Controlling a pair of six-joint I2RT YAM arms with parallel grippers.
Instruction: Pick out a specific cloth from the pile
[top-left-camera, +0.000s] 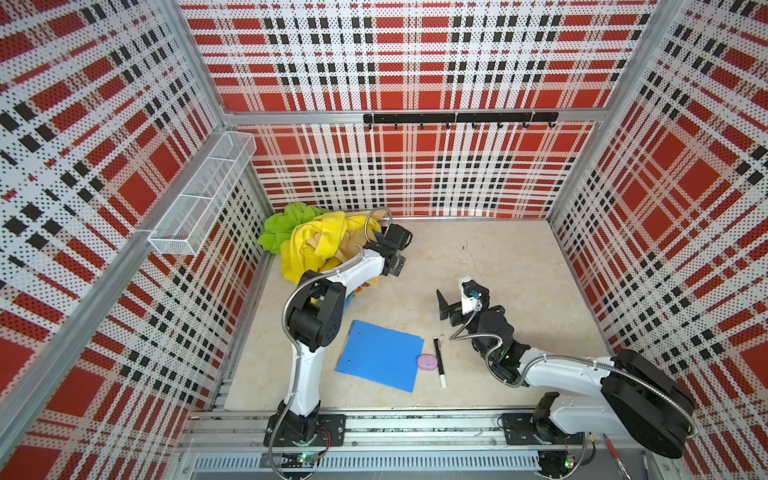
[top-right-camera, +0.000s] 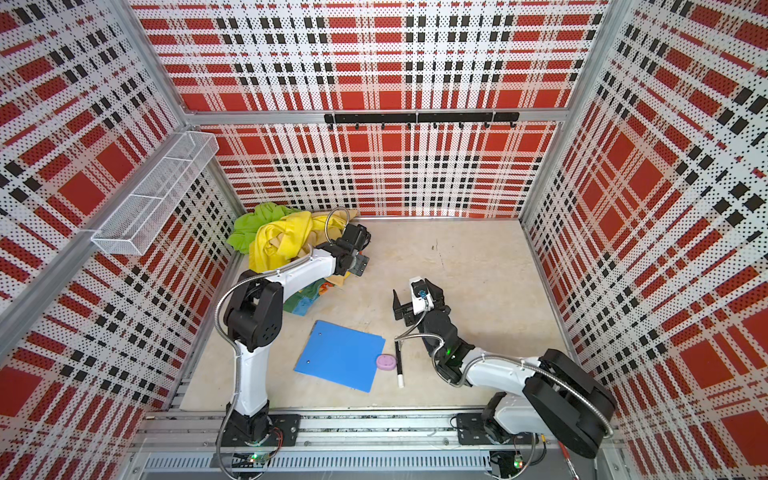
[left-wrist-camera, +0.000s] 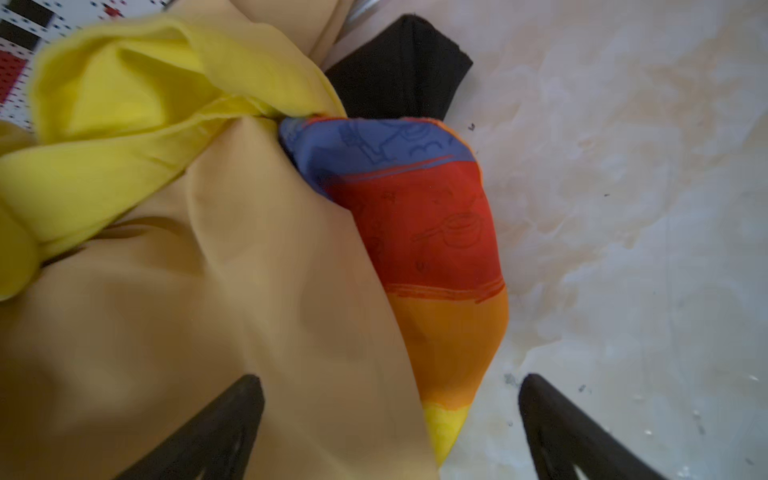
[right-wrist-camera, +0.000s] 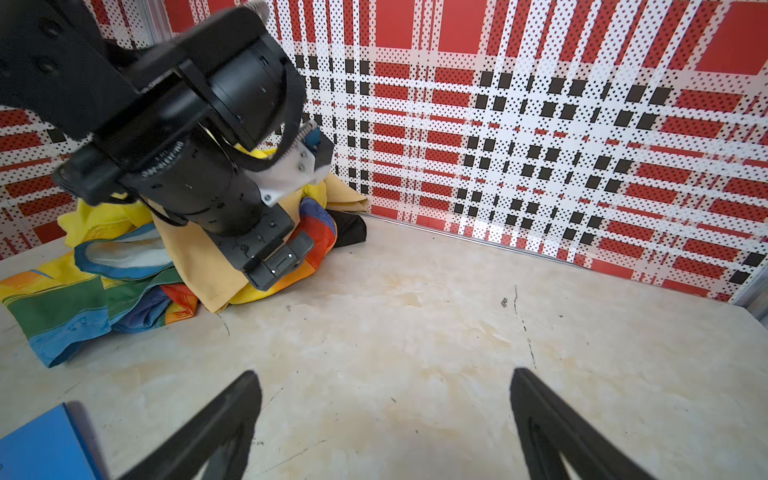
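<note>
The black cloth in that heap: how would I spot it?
Find the pile of cloths in the far left corner of the table. At its foot by the back wall, beside the rainbow-striped cloth, lies the cloth: the only plain black piece.

A blue clipboard (top-left-camera: 380, 355) lies flat on the pale marbled worktop (top-left-camera: 519, 266), nearer the front edge than the left jaws or the right jaws. A pink round lump (top-left-camera: 427, 360) sits at its edge, with a black marker (top-left-camera: 439, 361) just beside it, near the right jaws. A wire basket (top-left-camera: 203, 183) and a black hook rail (top-left-camera: 457, 118) hang on the walls above both.
</note>
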